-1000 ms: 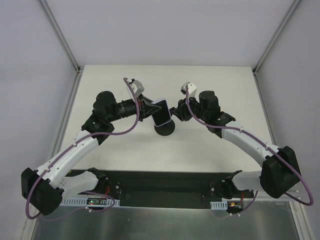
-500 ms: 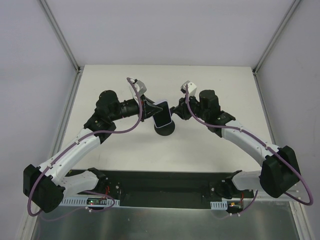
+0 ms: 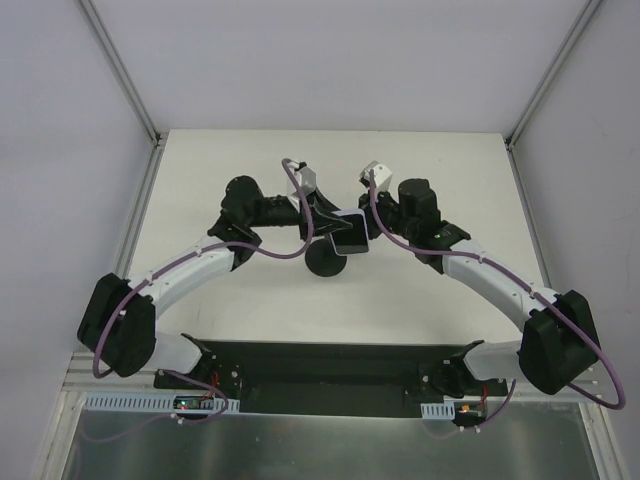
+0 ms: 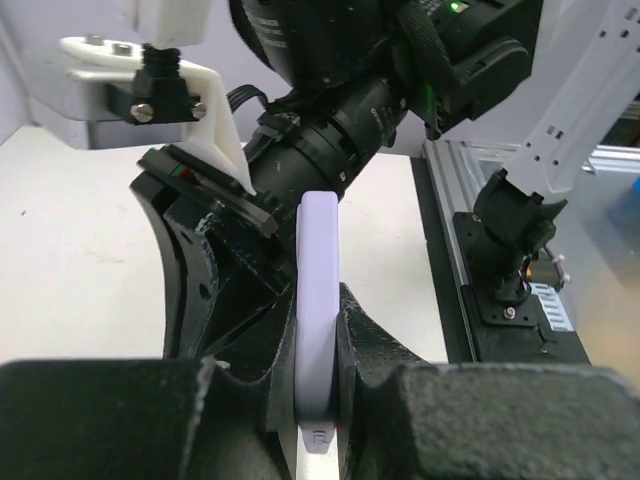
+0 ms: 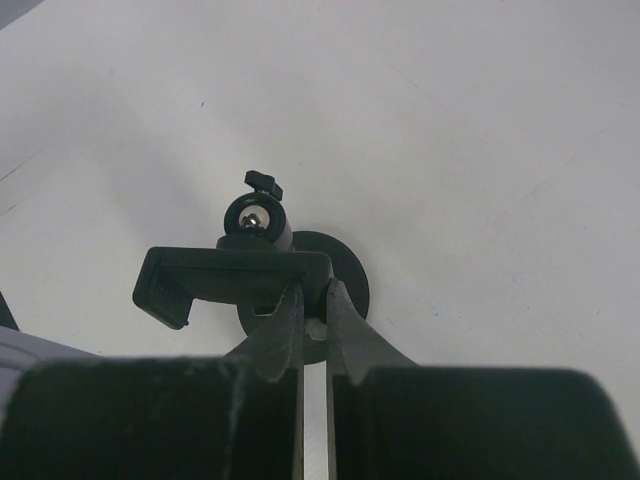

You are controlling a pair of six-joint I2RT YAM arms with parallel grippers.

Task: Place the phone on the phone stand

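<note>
Since a second ago the left arm has swung toward frame centre, carrying the phone to the right of the disc base and tilting it flatter. Now the left jaws pinch the phone across its thickness, and the right jaws are closed on the clamp of the phone stand, which sits mid-frame on the surface. I see three risks. The phone could meet the clamp skewed and miss the prongs. It could slip in that narrow pinch. A push could tip the stand.
</note>
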